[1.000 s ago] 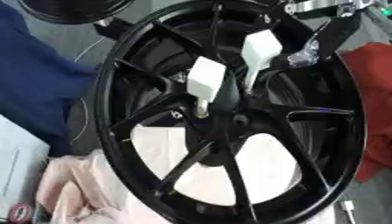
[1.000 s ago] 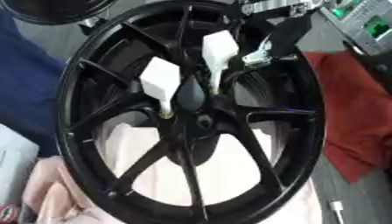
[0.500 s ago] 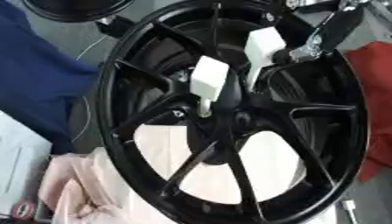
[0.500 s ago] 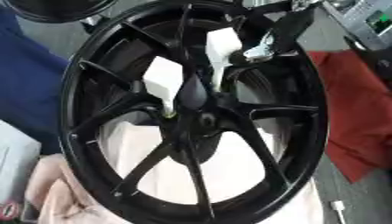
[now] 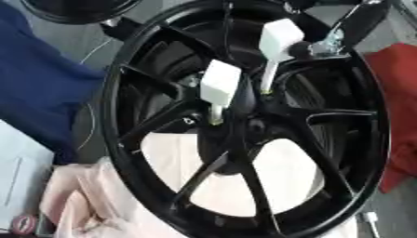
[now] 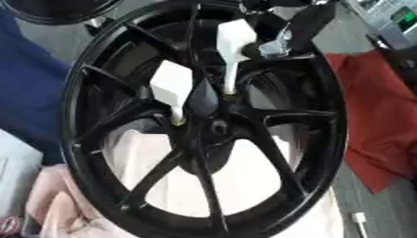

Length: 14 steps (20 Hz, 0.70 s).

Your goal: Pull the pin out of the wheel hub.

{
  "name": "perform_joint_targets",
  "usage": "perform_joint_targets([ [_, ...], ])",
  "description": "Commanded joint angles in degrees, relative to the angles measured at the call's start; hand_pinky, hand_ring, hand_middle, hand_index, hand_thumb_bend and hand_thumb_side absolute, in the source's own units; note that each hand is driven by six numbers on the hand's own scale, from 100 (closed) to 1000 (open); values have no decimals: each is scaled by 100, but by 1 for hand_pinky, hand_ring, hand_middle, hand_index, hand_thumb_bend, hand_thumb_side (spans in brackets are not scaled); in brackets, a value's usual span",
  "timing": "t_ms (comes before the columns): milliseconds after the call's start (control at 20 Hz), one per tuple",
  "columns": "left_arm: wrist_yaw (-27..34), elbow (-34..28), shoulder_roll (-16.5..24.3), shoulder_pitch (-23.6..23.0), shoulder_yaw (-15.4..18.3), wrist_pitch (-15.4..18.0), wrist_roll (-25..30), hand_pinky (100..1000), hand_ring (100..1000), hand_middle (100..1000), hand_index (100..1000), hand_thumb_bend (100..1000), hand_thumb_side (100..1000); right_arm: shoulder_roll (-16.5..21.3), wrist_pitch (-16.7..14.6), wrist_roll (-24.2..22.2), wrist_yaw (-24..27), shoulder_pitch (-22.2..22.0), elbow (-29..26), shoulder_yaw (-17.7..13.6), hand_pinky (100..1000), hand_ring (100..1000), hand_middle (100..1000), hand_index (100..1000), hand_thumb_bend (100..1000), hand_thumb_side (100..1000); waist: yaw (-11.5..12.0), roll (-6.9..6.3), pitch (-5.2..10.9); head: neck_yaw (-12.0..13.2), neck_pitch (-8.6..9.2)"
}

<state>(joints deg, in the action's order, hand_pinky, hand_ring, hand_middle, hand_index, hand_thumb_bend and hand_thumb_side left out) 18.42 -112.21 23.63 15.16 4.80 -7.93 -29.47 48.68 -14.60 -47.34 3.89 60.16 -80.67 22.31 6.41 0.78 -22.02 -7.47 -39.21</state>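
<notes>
Left eye view: most of the scene is filled by the black wheel hub [image 5: 244,125], which lies face up on a pale pink cloth [image 5: 90,204], with a blue cloth [image 5: 41,93] at the left and a red cloth [image 5: 399,102] at the right. Two white-handled pins are near the hub's centre, the lower one seated and the upper one already being lifted out, each with a blocky white head and a thin shaft running down into a hole between the spokes. The upper pin [image 5: 277,44] stands above and slightly to the right of the centre; the lower pin [image 5: 220,86] sits just left of the centre boss.

The right hand [image 6: 297,25] is seen entering from the upper right corner, dark with a silver joint showing, just beside the head of the upper pin. Whether its fingers are curled round the pin head or only lie next to it cannot be told from either view. The left hand is not visible.

The step in hand is judged to be the taking and drawing of the upper pin. It would be done well if the white head were enclosed between thumb and fingers as the pull is made, and if the pull were kept along the line of the shaft, away from the hub face, so that the shaft is not levered against its hole. The neighbouring pin and the spokes should be left untouched during withdrawal.
</notes>
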Motion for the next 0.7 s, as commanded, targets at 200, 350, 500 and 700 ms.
perform_joint_targets([
  [200,-36,-59,98,-1,91,-14,-32,627,634,545,705,687,448,320,189,299,454,168,-220,-603,747,643,458,524,100,422,-60,-48,209,-112,58],
  [350,-38,-57,102,-18,102,-14,-45,627,634,545,705,687,448,511,250,554,631,58,-197,-963,748,640,457,524,100,403,-107,-81,218,-116,82],
  [500,-44,-57,116,-28,117,-14,-58,627,633,545,705,687,448,825,261,926,780,-251,-143,-1395,747,636,453,519,100,385,-144,-120,220,-79,80],
  [700,-48,-68,110,-18,131,-11,-72,627,633,545,706,710,452,1348,221,1554,923,-933,-4,-2048,750,636,455,523,100,312,-175,-180,204,-21,112],
])
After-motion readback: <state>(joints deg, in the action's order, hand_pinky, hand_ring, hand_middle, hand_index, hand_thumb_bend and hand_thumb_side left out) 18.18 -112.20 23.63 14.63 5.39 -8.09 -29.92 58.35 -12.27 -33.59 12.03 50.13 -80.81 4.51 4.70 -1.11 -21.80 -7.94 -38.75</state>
